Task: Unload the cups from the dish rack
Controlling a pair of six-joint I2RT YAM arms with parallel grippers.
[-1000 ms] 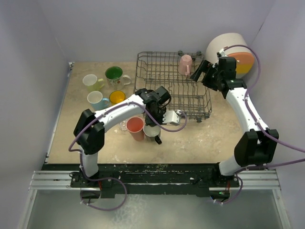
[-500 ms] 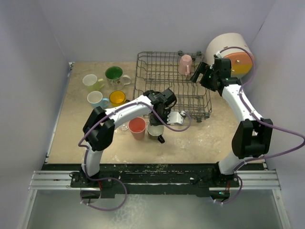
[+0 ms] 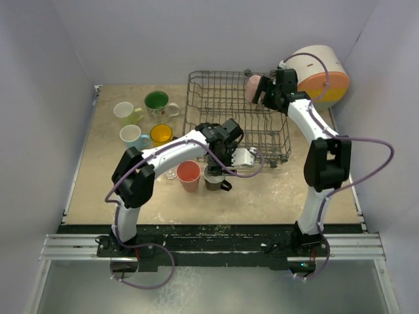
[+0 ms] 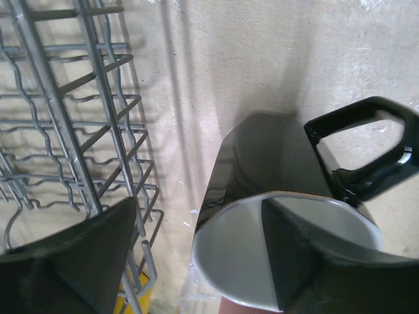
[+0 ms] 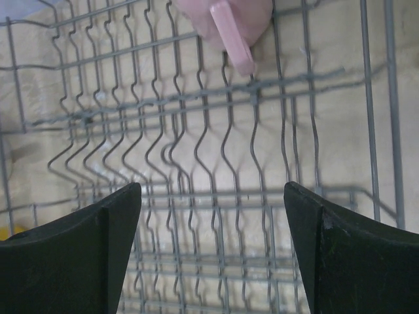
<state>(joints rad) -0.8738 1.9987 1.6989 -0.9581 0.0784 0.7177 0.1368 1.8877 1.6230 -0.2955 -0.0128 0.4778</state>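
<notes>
The black mug [image 3: 211, 182] stands upright on the table beside the salmon tumbler [image 3: 188, 173]. My left gripper [image 3: 220, 169] is open right above it. In the left wrist view one finger [image 4: 308, 261] dips inside the black mug [image 4: 262, 163], while the other hangs apart outside it. The gap of my left gripper [image 4: 196, 261] spans the mug's rim without pinching it. The pink mug [image 3: 254, 85] sits at the back right of the dish rack [image 3: 222, 124]. My right gripper [image 3: 263, 93] hovers open next to it. From the right wrist the pink mug [image 5: 229, 19] lies well ahead of my right gripper [image 5: 213, 252].
Several cups stand left of the rack: pale yellow-green [image 3: 126, 112], green-inside white [image 3: 157, 103], light blue [image 3: 134, 136], yellow-orange [image 3: 161, 133]. A clear glass [image 3: 170, 173] stands left of the tumbler. A round cream-orange drawer box [image 3: 321, 69] sits to the right of the rack's back right corner.
My left gripper has opened and let go of the black mug, which now rests on the table. The right arm has swung left across the rack's back corner to the pink mug.
</notes>
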